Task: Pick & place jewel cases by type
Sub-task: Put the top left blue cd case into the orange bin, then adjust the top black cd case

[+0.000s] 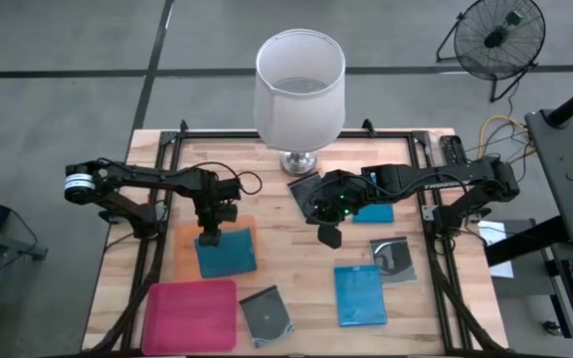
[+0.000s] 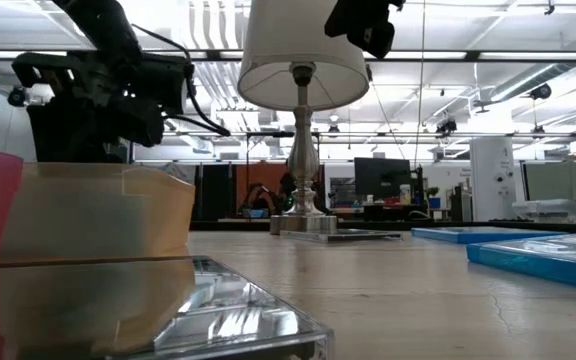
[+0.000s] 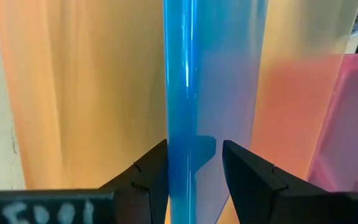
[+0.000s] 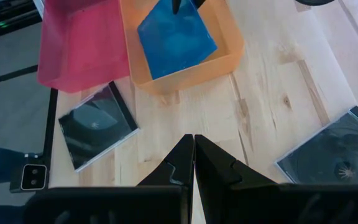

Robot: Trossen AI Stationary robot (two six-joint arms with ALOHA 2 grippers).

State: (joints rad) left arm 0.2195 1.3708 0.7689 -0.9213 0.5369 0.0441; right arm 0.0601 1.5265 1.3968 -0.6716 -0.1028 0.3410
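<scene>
The table (image 1: 296,259) is pale, matt wooden planking. The blue jewel case (image 3: 191,93) is glossy translucent plastic inside the frosted orange plastic tray (image 4: 229,53). The lamp base (image 2: 306,222) looks like polished metal.

From my remote station I can confirm only one marking. In the left wrist view, pale hand-drawn characters stand on a dark strip (image 3: 48,210) along the base of the left gripper (image 3: 194,163); the picture edge cuts them off, and I cannot read them as a definite word or number. I find no legible text, label, brand, number or sign on the jewel cases, the trays, the lamp or the desk in any view. Background screens and equipment in the low view are too small for me to read.
</scene>
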